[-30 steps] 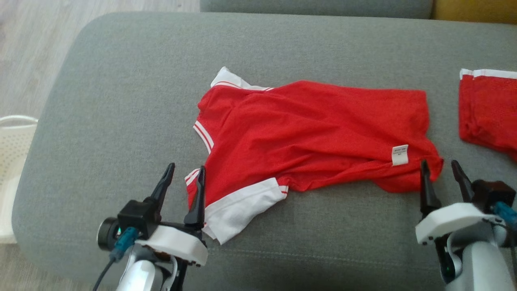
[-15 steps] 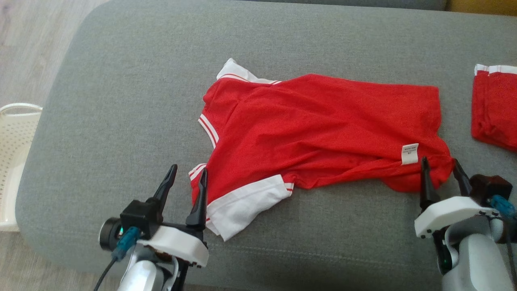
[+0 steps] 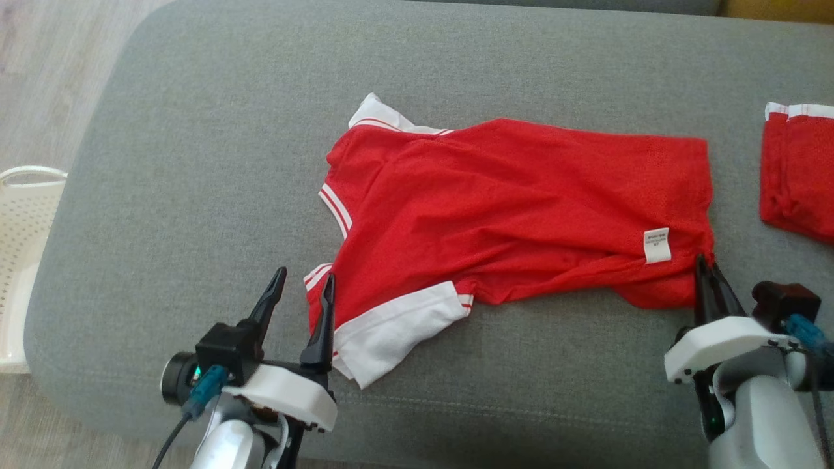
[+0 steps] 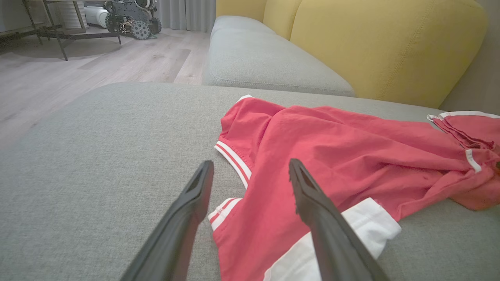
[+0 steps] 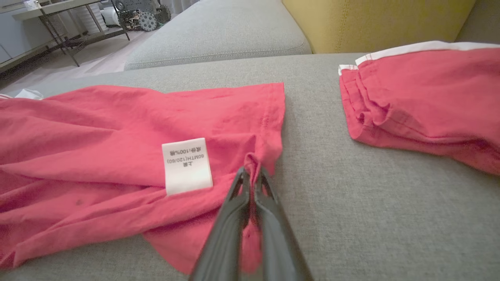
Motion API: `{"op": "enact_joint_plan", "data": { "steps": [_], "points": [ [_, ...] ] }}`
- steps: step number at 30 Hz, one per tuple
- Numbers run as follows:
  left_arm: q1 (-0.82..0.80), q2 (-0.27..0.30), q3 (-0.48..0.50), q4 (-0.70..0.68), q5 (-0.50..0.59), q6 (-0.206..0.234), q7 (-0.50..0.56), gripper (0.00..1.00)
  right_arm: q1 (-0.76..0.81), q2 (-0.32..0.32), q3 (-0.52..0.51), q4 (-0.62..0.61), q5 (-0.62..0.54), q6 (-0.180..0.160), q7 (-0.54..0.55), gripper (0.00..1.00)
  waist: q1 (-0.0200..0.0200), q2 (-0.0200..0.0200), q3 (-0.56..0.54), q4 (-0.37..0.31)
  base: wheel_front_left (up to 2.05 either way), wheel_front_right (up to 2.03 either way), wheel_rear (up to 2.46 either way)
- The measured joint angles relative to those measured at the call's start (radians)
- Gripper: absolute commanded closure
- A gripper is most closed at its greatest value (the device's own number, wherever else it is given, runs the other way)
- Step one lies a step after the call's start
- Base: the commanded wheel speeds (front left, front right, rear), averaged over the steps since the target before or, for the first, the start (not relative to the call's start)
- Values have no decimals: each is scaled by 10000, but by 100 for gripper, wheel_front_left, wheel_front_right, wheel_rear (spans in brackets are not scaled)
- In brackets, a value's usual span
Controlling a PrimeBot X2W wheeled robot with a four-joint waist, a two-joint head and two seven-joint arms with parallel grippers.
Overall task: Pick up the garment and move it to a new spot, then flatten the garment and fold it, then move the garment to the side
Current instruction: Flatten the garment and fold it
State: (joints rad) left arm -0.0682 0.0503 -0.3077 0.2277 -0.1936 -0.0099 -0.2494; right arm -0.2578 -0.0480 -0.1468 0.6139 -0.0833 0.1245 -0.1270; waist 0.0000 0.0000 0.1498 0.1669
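Nearest: my right gripper [image 3: 710, 277] has just closed from wide onto the shirt's [image 3: 508, 202] near right hem corner, and a pinch of red cloth stands between its fingers. My left gripper [image 3: 305, 273] remains wide, astride the striped edge beside the white sleeve [image 3: 391, 326], holding nothing. Judgement: one corner is secured, and the right works alone while the left stays idle. The shirt lies rumpled mid-sofa [image 3: 195, 130]. The label [image 5: 187, 166], just beside the pinch and seen inverted, reads "60MTH (120/60)" and "100%". Farther right, well apart, lies a second red garment [image 3: 798, 169].
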Motion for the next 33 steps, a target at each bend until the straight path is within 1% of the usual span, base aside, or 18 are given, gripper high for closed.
{"op": "enact_joint_plan", "data": {
  "steps": [6, 13, 17, 20, 23, 28, 30, 33],
  "points": [
    [1, -2, 0, 59, 0, 10, 0, 0, -38, 0, 79, -79, -2, 0, -81, 100, 0, 0, -121, -65, 0, 0, 0],
    [10, -4, -4, 104, -15, 25, 0, 0, 303, 2, 88, -702, 50, 0, -128, 100, 0, 0, -336, -261, 0, 0, 0],
    [15, -4, -50, 111, -17, 25, 0, 0, 458, 2, 10, -938, -155, 0, 82, 100, 0, 0, -431, -400, 0, 0, 0],
    [15, -4, -104, 153, -50, 27, 0, 0, 239, -54, 94, -1018, -341, 0, 255, 100, 0, 0, -504, -411, 0, 0, 0],
    [15, -4, -215, 190, -115, 42, 0, 0, -484, -355, 366, -976, -345, 0, 384, 100, 0, 0, -575, -338, 0, 0, 0],
    [42, -6, -374, 215, -159, 115, 0, 0, -1842, -1162, 579, -642, -376, 0, 351, 100, 0, 0, -707, -60, 0, 0, 0],
    [58, -4, -376, 213, -238, 165, 0, 0, -1945, -1459, 564, -477, -554, 0, 257, 100, 0, 0, -746, 59, 0, 0, 0],
    [123, -4, -372, 209, -278, 192, 0, 0, -1844, -1593, 472, -341, -723, 0, 178, 100, 0, 0, -782, 172, 0, 0, 0]
  ]
}}
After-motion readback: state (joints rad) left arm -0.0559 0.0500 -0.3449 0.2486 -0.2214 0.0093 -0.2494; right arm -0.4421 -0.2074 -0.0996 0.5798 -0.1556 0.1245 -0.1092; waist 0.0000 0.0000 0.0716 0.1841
